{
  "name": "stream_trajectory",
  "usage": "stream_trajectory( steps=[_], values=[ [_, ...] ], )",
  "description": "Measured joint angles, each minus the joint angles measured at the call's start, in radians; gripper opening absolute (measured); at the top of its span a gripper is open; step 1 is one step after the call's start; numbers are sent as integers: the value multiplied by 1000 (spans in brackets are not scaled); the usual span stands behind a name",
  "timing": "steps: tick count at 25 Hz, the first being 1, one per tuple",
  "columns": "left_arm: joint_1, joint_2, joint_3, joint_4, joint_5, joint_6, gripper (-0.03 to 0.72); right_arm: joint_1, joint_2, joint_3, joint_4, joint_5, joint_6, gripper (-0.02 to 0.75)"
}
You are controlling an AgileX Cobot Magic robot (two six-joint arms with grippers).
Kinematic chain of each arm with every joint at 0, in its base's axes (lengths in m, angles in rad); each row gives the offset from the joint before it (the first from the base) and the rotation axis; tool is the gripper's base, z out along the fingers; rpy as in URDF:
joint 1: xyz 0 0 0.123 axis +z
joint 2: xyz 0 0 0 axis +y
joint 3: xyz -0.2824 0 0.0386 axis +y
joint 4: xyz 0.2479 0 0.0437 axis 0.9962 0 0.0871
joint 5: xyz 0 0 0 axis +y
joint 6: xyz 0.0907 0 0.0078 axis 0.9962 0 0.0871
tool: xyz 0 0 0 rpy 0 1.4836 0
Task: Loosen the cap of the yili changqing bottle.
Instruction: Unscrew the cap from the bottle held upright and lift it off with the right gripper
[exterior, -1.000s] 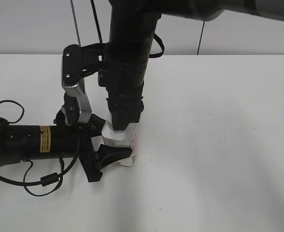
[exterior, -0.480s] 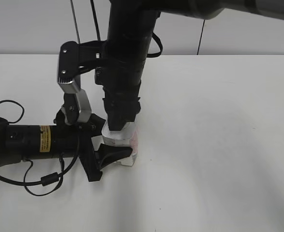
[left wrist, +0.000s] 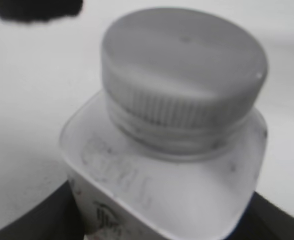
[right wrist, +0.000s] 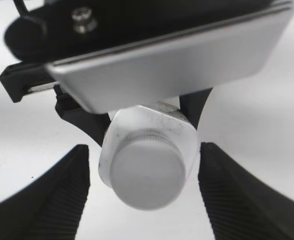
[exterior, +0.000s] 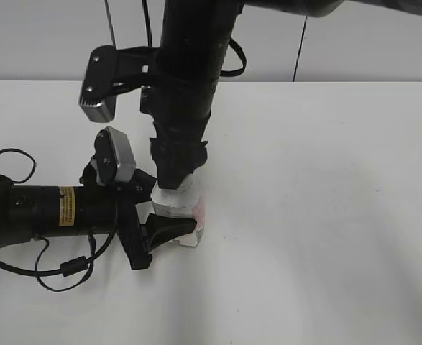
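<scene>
Right gripper (right wrist: 144,187) hangs just above the cap (right wrist: 148,173), jaws spread clear on either side — nothing gripped. Cap sits on the yili changqing bottle (left wrist: 162,170), upright on the table (exterior: 326,215), clamped low by the left gripper (exterior: 169,228). Whether it is loosened I cannot tell — likely between twists.

Bare white lab table (exterior: 326,215)

Black arms w/ loose cables, yellow sticker (exterior: 67,206), silver wrist cams.
</scene>
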Motion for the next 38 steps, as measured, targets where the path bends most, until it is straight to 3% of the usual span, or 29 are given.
stream_trajectory(
  steps=[7, 15, 19, 38],
  values=[
    [0, 0, 0, -1, 0, -1, 442, 0, -61, -1, -42, 0, 198, 536],
    [0, 0, 0, -1, 0, -1, 441, 0, -63, -1, -80, 0, 968, 536],
    [0, 0, 0, -2, 0, -1, 440, 0, -63, -1, -86, 0, 1145, 536],
    [0, 0, 0, -2, 0, -1, 440, 0, -42, 28, -83, 0, 1195, 535]
  ],
)
